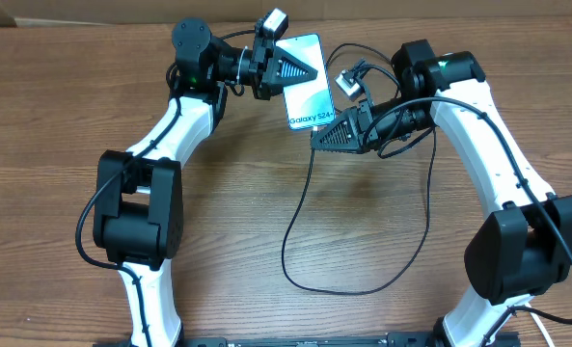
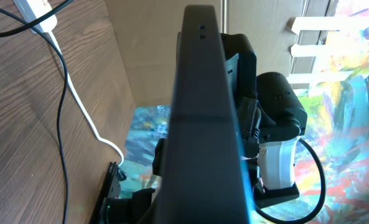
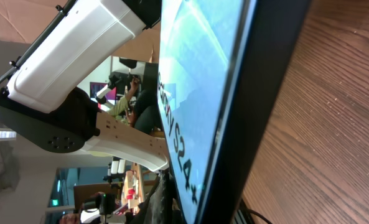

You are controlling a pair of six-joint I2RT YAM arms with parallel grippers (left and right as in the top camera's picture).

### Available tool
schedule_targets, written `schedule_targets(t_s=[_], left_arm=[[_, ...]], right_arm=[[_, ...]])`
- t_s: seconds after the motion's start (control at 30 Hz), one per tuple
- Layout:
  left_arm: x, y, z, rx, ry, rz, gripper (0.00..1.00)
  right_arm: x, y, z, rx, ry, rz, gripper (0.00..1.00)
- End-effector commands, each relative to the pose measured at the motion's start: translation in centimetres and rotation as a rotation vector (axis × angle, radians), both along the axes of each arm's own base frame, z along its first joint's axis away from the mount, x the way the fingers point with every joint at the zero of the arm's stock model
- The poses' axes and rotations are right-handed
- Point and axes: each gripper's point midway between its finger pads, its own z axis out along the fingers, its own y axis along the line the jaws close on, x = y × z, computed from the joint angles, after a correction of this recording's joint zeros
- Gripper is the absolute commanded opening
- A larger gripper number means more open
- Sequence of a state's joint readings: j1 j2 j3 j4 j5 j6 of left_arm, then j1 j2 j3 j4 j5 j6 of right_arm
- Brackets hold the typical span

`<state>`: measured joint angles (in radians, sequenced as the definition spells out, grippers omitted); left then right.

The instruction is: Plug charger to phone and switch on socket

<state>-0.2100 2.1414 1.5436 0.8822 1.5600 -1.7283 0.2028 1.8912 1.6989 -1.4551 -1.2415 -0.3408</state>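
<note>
The step now is plugging in. The left gripper (image 1: 300,69) has its jaws closed on the phone (image 1: 307,96), screen facing up, over the far side of the table (image 1: 228,231); the right gripper (image 1: 326,135) sits at the phone's lower end with jaws closed; the charger (image 1: 286,246) runs out from there, so I think they pinch its tip, which is hidden; next, the tip must line up with the phone's little hole and push straight in; the socket (image 2: 32,9) may be the white bit in the left wrist view's corner, switch unseen; no box or bowl shows.
</note>
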Motion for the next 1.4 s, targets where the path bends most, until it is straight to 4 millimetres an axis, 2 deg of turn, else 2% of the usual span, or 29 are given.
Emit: schedule_targets(t_s=[0.0, 0.73, 1.37], left_arm=[[-0.7, -0.6, 1.3, -0.002, -0.037, -0.034, 0.04], [-1.1, -1.3, 1.2, -0.002, -0.036, -0.052, 0.04], [-1.2, -1.3, 1.2, -0.002, -0.037, -0.052, 0.04]], right_arm=[[0.1, -0.1, 2.1, 0.044, -0.053, -0.005, 0.04], [-0.5, 0.8, 1.9, 0.038, -0.058, 0.020, 0.03], [0.7, -0.8, 1.8, 0.029, -0.061, -0.028, 0.04]])
